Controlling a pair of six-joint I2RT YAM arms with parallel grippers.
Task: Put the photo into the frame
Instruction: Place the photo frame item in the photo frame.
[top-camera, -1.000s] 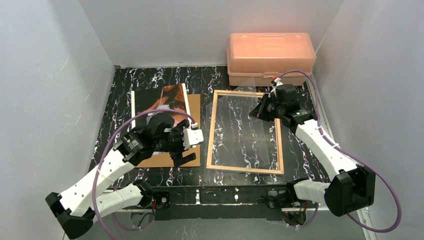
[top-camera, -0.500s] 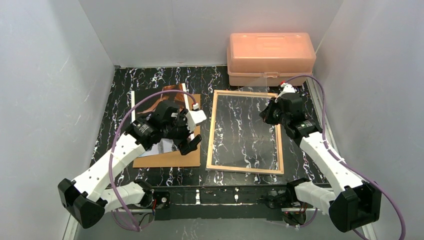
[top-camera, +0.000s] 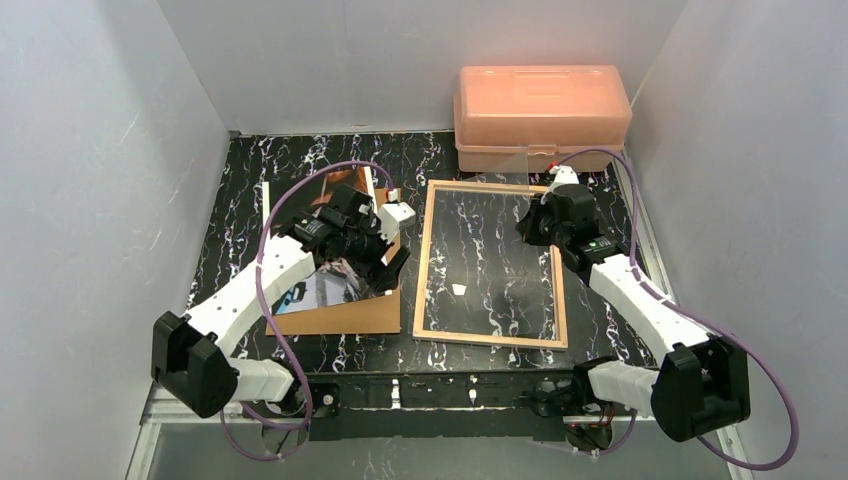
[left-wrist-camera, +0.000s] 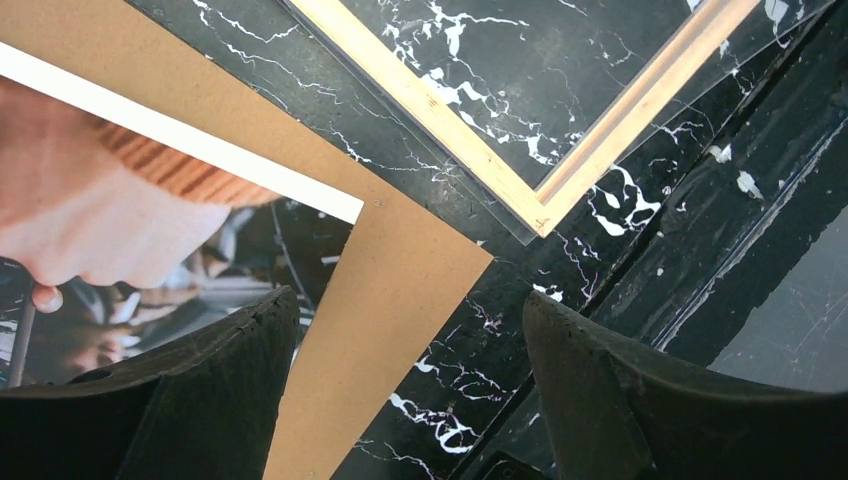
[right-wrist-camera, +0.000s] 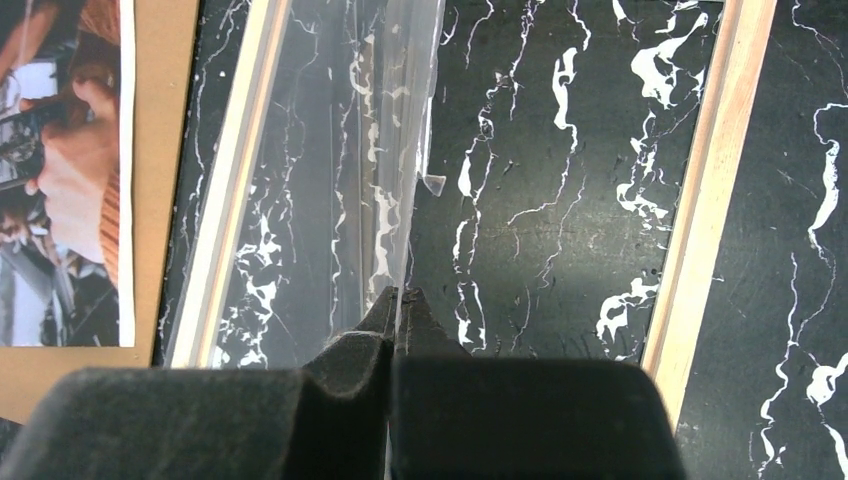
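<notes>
A: So, photo (top-camera: 318, 288) where?
B: Flat on the board (top-camera: 350, 318), left of the frame (top-camera: 421, 255), not touching it.
A: And the frame?
B: Flat on the table (top-camera: 300, 150), wood side up.
A: Left gripper (top-camera: 388, 272)?
B: Spread wide, 2 fingers hanging above the board's near right corner, beside the photo.
A: Right gripper (top-camera: 527, 225)?
B: Pinching the pane (right-wrist-camera: 340, 180), tilted over the frame; 1 edge seemingly low by the left rail.
</notes>
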